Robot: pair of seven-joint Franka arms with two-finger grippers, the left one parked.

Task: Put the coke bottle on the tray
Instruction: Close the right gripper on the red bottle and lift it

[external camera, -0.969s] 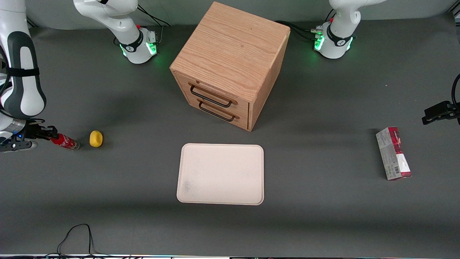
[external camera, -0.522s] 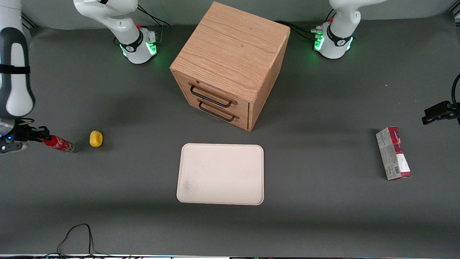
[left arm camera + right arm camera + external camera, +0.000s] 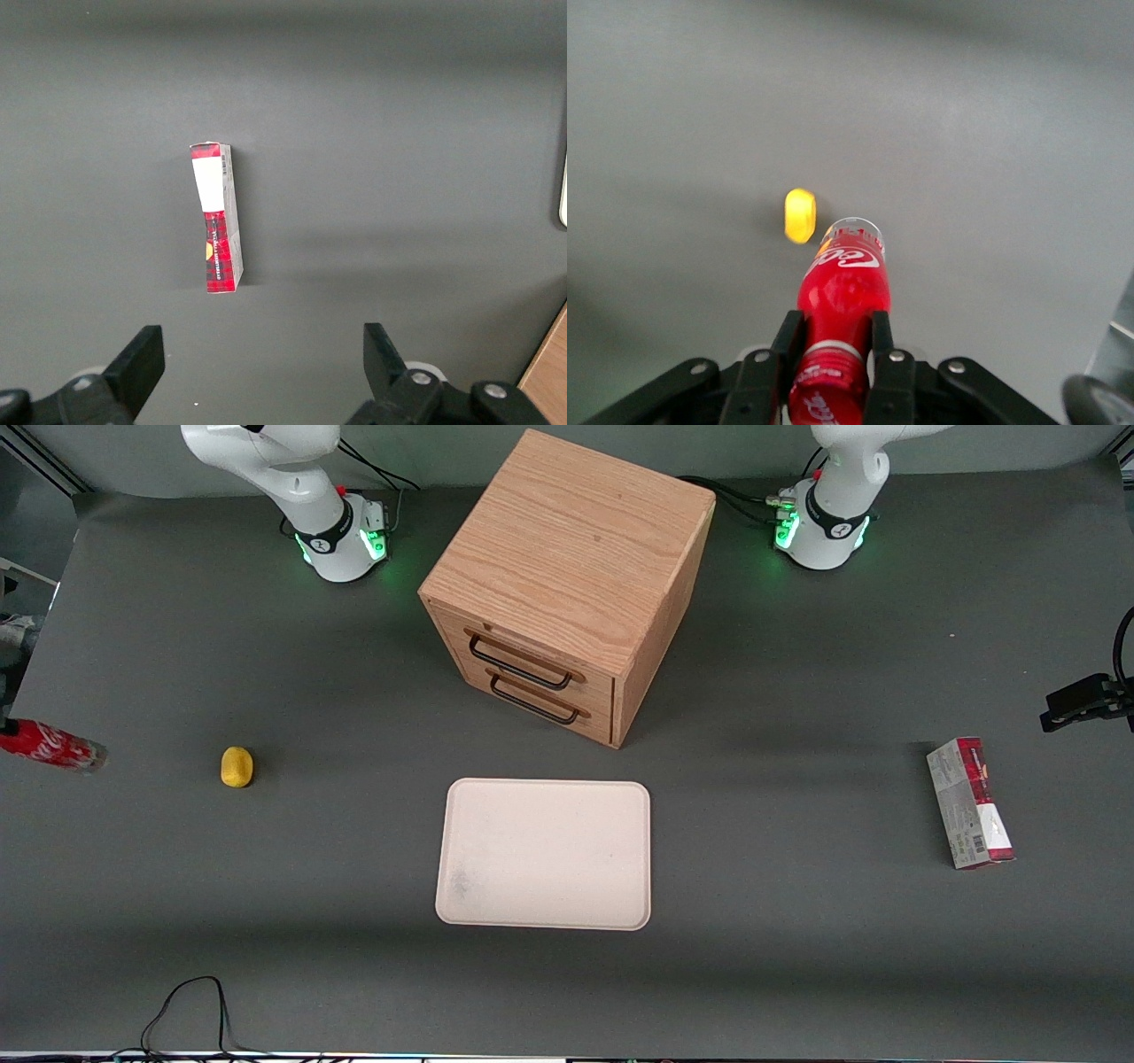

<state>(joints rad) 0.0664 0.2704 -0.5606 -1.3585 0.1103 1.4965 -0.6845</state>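
While the smooth cream tray lay flat mid-table, the glossy red coke bottle had risen above the table's working-arm edge, farther from the rounded yellow lemon than before. From the right wrist, the gripper was clamped on the coke bottle near its cap, clear base hanging over the matte grey table.

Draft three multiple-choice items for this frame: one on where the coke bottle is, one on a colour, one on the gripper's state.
1. Where is the coke bottle?
A. On the tray
B. In the gripper, toward the working arm's end of the table
C. In a drawer

2. What colour is the small rounded object on the table?
A. Yellow
B. Blue
C. White

3. What are the jaws doing?
A. Spread wide, holding nothing
B. Resting on the tray
C. Closed on the bottle near its cap

Key: 1 B, the bottle sits between the jaws; 2 A, both views show yellow; 3 C, the wrist view shows them pressing its sides.
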